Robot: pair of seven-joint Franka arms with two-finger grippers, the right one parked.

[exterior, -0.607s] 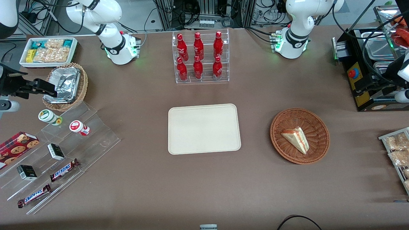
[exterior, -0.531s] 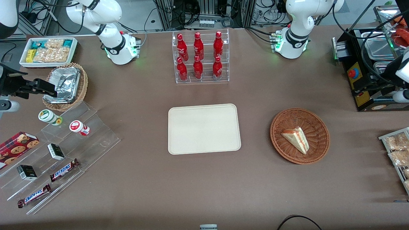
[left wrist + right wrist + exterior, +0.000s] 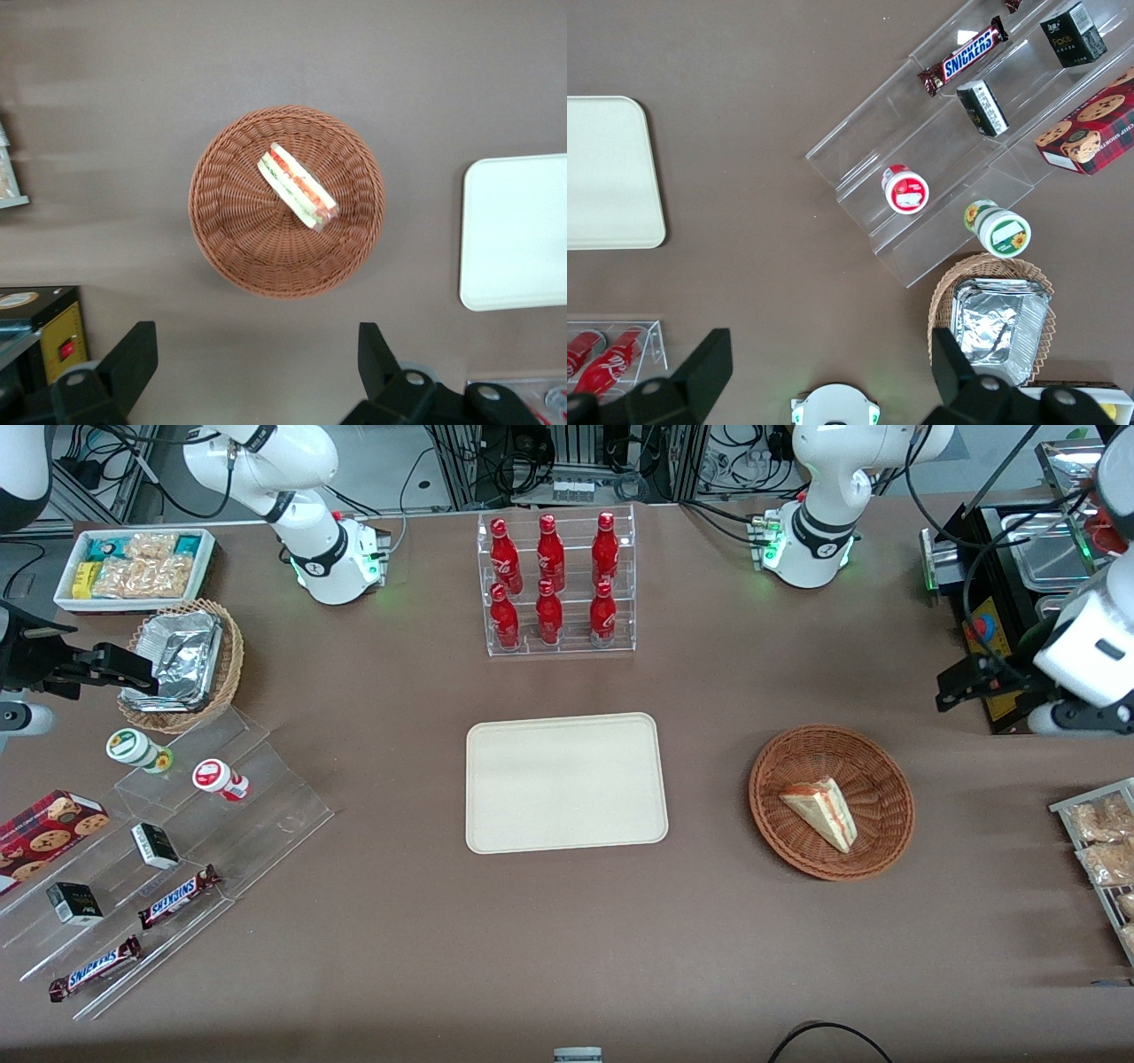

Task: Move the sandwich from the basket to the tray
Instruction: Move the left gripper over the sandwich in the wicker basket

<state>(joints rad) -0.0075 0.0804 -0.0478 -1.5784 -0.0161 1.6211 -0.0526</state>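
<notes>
The sandwich [image 3: 822, 810] lies in the round reddish-brown basket [image 3: 877, 779], its red-orange and green filling stripe facing up. The cream tray [image 3: 565, 782] sits flat beside the basket, toward the parked arm's end, with nothing on it. My left gripper [image 3: 955, 687] hangs above the table, a little farther from the front camera than the basket and toward the working arm's end. It is open and holds nothing. In the left wrist view the gripper [image 3: 257, 359] has its fingers wide apart, with the basket [image 3: 239, 230], the sandwich [image 3: 298, 187] and the tray [image 3: 518, 230] in sight.
A black control box [image 3: 985, 638] with a red button stands right by the gripper. A clear rack of red bottles [image 3: 555, 584] stands farther back than the tray. A rack of snack bags [image 3: 1099, 841] sits at the working arm's table edge. Acrylic steps with snacks [image 3: 159, 841] lie toward the parked arm's end.
My left arm has swung in from the working arm's table edge toward the basket. The gripper now shows partly in the front view. The sandwich, basket and tray have not moved.
</notes>
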